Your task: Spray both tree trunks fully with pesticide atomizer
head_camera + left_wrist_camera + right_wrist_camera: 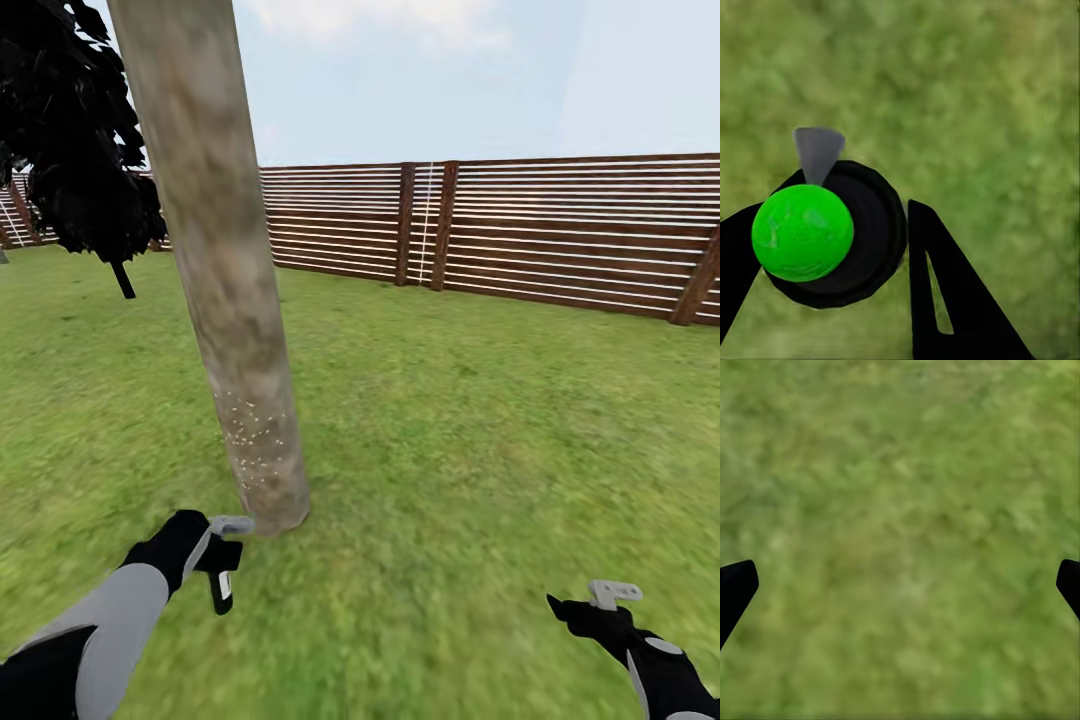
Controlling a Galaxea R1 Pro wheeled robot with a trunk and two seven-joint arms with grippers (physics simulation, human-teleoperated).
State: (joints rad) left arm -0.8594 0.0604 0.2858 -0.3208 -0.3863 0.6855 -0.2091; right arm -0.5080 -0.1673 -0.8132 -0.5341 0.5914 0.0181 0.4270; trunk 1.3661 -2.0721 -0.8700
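One tree trunk (pixel 225 290), thick, grey-brown and leaning, rises from the grass just ahead of my left arm. A patch of white pesticide specks (pixel 255 440) dots its lower part. My left gripper (pixel 228 545) is beside the trunk's base and is shut on the pesticide atomizer (pixel 221 590), which hangs below it, dark and whitish. The left wrist view has the atomizer (pixel 832 240) as a black round body with a green ball, clamped between the dark fingers (pixel 937 292). My right gripper (pixel 612 593) hovers low over the lawn at the right, open and holding nothing (pixel 900 585).
A brown slatted fence (pixel 520 235) closes the lawn at the back. A thin-trunked dark-leaved tree (pixel 85 170) stands at the back left. Open grass (pixel 480 420) stretches to the right of the trunk.
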